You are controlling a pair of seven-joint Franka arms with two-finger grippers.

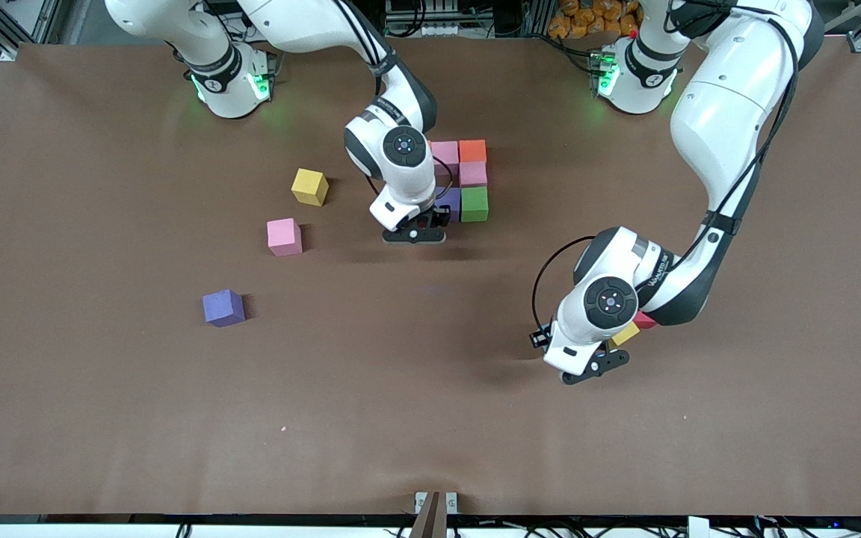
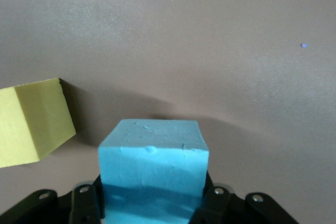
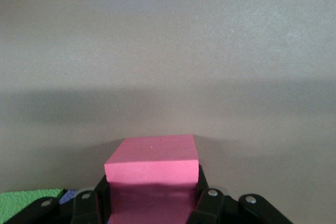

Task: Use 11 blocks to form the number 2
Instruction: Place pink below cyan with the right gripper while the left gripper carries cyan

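Brown tabletop (image 1: pixel 102 418) carries scattered blocks (image 1: pixel 284 237); the left gripper (image 2: pixel 152 208) jaws clamp a blue cube (image 2: pixel 152 166), the right gripper (image 3: pixel 153 208) jaws a pink cube (image 3: pixel 152 171) beside the stacked cluster (image 1: pixel 473 187).

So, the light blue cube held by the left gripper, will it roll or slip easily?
Probably not. The light blue cube has flat faces and square edges, so it should sit, not roll. Its matte, slightly pitted surface looks grippy, and the left gripper clamps two flat sides.
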